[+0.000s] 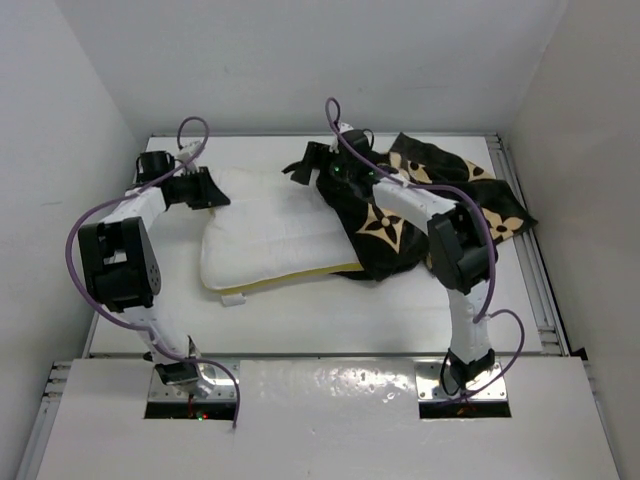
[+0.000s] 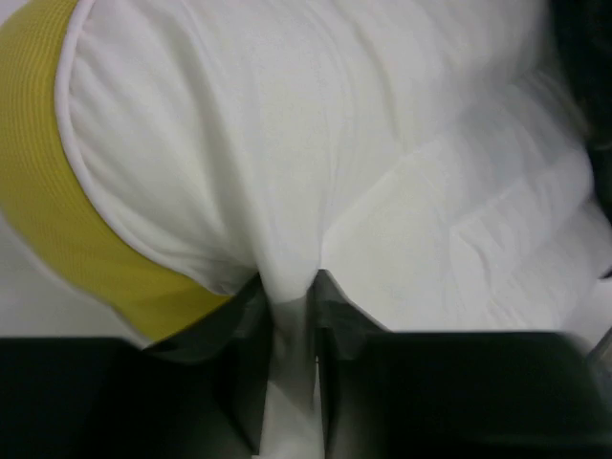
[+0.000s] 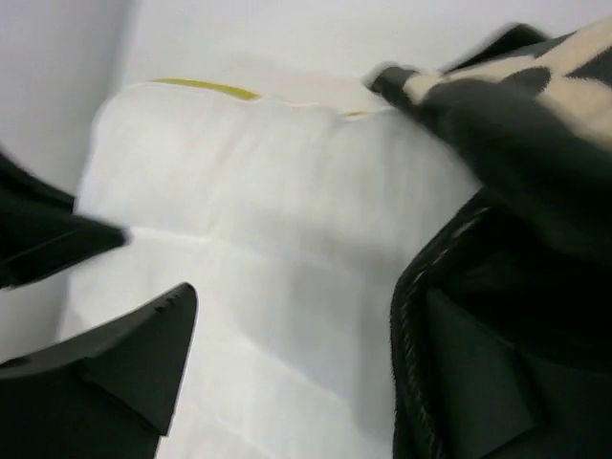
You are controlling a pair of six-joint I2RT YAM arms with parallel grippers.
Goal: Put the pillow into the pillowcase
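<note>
My left gripper [image 2: 287, 301] is clenched on the pillow [image 2: 287, 143]: in its wrist view the two dark fingers [image 2: 244, 373] pinch a narrow fold of white cover between them, with the yellow band [image 2: 67, 220] curving off just to one side. From above, that grip sits at the pillow's far left corner.

My right gripper [image 3: 306, 306] stands released at the pillow's far edge, jaws spread wide. One finger [image 3: 124, 373] hangs over the white quilted surface. The other side is lost behind the dark hem of the pillowcase [image 3: 516, 143], and I cannot tell whether cloth is caught on it.

The pillow lies flat across the left and middle of the table [image 1: 330, 320], its yellow edge toward the arm bases. The black, tan-flowered pillowcase covers the pillow's right end and lies rumpled toward the far right corner.
</note>
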